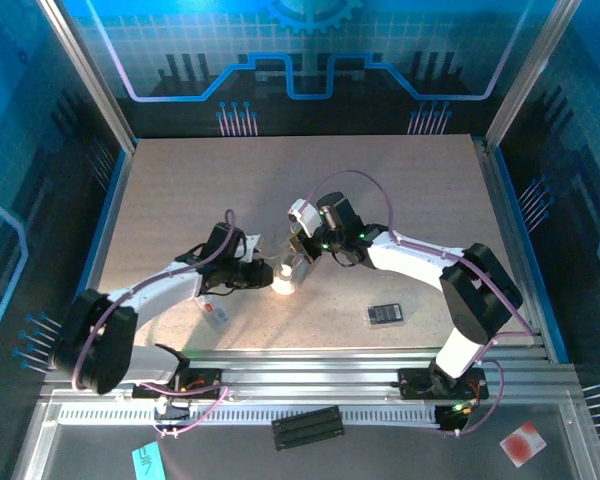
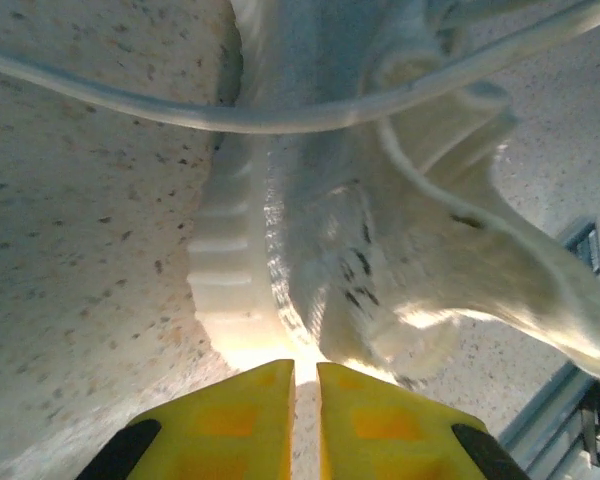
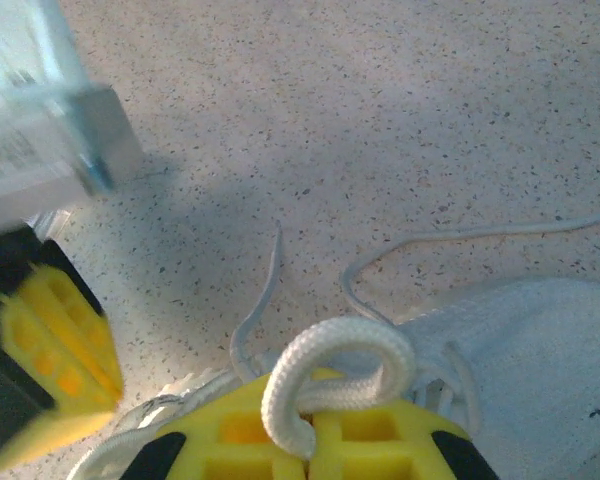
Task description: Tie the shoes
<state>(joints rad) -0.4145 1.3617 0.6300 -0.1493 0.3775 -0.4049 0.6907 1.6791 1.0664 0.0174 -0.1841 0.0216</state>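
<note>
Speckled beige table, blue-lit panels behind it. The sneaker sits mid-table where your two arms meet, well apart from the small black rectangle nearer the right arm's base.

Right gripper: clenched on a lace loop, which arches over the yellow fingertips and drops into the seam between them. A loose lace strand trails slack across the table beyond.

Left gripper: fingers drawn to a thin slit, nose-on to the sneaker's ribbed sole edge, nothing visibly pinched. A second lace crosses above it, out of its grasp.

Judgement: you look to be early in forming the knot, with one loop in hand and the other lace not taken. The next move calls for opening the left jaws, lifting to that crossing lace and gripping it, while your right keeps its loop taut. The sneaker is light, so pull gently or it may drag
</note>
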